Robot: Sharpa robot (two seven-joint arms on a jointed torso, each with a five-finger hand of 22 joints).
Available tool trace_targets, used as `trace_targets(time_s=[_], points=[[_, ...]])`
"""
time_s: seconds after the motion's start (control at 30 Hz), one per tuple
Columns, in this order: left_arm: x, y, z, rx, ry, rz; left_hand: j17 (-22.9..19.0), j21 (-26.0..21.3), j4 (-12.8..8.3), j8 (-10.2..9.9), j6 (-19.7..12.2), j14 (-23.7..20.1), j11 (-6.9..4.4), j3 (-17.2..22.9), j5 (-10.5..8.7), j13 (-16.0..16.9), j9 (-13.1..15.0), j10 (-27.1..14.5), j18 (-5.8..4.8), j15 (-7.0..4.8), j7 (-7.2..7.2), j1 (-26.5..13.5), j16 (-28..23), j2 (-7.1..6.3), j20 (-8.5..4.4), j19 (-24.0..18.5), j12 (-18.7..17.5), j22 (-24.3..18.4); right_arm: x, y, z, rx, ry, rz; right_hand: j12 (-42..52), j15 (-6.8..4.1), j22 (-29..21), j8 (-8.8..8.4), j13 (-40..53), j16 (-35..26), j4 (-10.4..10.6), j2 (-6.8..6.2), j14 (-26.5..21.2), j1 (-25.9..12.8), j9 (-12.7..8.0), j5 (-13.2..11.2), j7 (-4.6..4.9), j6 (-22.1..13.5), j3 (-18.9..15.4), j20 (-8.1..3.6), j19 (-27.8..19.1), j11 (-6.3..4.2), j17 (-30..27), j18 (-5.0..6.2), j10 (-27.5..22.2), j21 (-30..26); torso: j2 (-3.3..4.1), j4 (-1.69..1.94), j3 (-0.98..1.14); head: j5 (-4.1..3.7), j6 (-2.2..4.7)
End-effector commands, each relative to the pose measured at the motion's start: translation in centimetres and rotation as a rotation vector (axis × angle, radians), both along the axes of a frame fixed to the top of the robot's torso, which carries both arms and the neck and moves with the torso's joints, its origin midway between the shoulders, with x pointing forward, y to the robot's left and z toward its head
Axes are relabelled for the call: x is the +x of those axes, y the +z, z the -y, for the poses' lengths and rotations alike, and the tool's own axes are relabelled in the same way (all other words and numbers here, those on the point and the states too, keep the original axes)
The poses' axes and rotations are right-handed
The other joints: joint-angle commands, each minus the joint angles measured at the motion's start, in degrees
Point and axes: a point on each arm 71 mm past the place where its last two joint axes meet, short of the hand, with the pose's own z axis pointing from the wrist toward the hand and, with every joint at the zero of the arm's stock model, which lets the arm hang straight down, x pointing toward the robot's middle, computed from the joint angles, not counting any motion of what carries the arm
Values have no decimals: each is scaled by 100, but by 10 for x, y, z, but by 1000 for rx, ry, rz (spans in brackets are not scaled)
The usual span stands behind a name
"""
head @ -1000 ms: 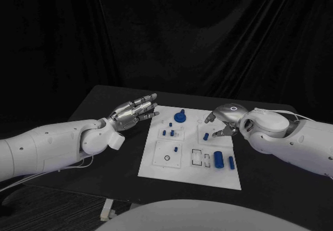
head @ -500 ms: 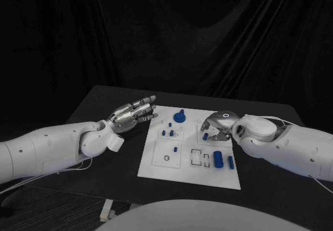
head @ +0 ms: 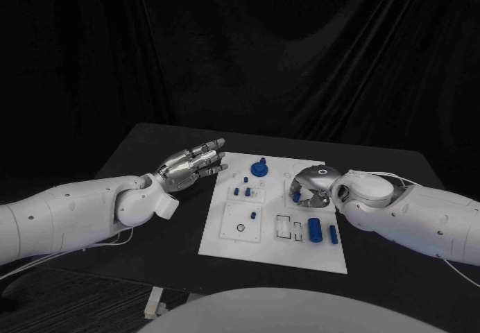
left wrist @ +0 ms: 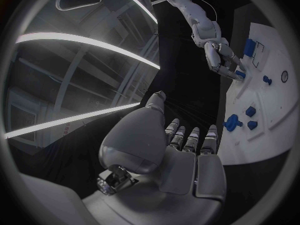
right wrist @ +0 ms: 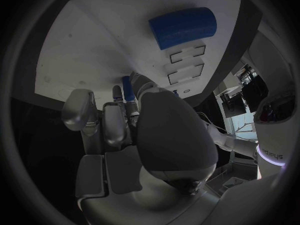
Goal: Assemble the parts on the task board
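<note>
The white task board [head: 262, 241] lies in the middle of the black table. My right hand [head: 312, 186] is bent down over the board's right upper part. Its fingers [right wrist: 114, 122] close round a small upright blue peg [head: 297, 197] [right wrist: 127, 87] that stands in the board. My left hand [head: 190, 166] [left wrist: 181, 155] hovers flat beside the board's left upper edge, fingers apart and holding nothing. A blue knob-shaped part [head: 259, 168] stands at the board's far end. A blue cylinder [head: 314, 229] [right wrist: 183, 26] lies at the near right.
Small blue pegs [head: 243, 190] stand in the board's left upper square. Two outlined rectangular slots [head: 290, 227] lie beside the cylinder, and a thin blue bar [head: 333, 234] lies on its other side. A ring mark [head: 240, 227] sits at the near left. Bare table [head: 390, 257] surrounds the board.
My right hand has moved left and down across the board and closed its fingers round the small blue peg. The left hand has stayed where it was.
</note>
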Motion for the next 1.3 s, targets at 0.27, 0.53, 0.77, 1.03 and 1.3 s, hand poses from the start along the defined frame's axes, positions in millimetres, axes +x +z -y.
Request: trace_targets(time_s=[0.27, 0.53, 0.77, 1.03, 1.3], points=[[0, 0, 2, -23, -5, 2, 7, 20, -43, 33, 6, 14, 42, 15, 57, 7, 3, -1, 105, 42, 26, 11, 35, 44, 9, -2, 40, 2, -2, 3, -1, 58, 29, 39, -63, -35, 788, 165, -8, 42, -76, 19, 36, 7, 177, -82, 36, 412, 299, -28, 48, -106, 9, 52, 567, 106, -1, 4, 0, 7, -1], [-1, -1, 3, -23, -10, -3, 7, 20, -48, 34, 9, 14, 47, 22, 79, 8, 4, -1, 105, 43, 29, 11, 35, 60, 10, -3, 42, -1, -3, 12, -1, 121, 37, 105, -87, -138, 791, 304, 2, 29, -222, 99, 34, 97, 341, -100, 57, 723, 505, -122, 41, -235, -3, 52, 1041, 115, -2, 0, -1, 35, -1], [-1, -2, 3, -22, -12, -6, 7, 20, -50, 36, 16, 14, 48, 27, 90, 8, 5, 0, 104, 44, 38, 11, 35, 72, 11, -2, 44, -1, -1, 28, -1, 145, 38, 145, -124, -186, 795, 272, 5, 26, -366, 127, 44, 178, 394, -44, 47, 708, 626, -172, 45, -286, 3, 49, 1271, 133, -3, 0, 0, 73, -1], [-1, -3, 3, -18, -13, -10, 7, 20, -61, 40, 30, 14, 60, 34, 110, 10, 7, 4, 104, 44, 53, 14, 36, 83, 13, -1, 51, -2, -7, 62, -11, 145, 60, 150, -175, -188, 797, 178, 7, 18, -454, 97, 45, 195, 384, -18, 65, 608, 711, -182, 41, -284, 0, 45, 1357, 141, -6, 4, -1, 82, -1], [-1, -3, 4, -20, -14, -9, 7, 20, -67, 41, 34, 14, 65, 38, 118, 10, 8, 4, 104, 44, 60, 17, 35, 87, 14, -1, 52, -2, -28, 75, -43, 154, 132, 122, -241, -180, 803, 10, 8, 8, -524, 27, 51, 154, 320, 101, 101, 426, 806, -181, 44, -270, -8, 39, 1431, 171, -4, 4, -1, 93, -1]])
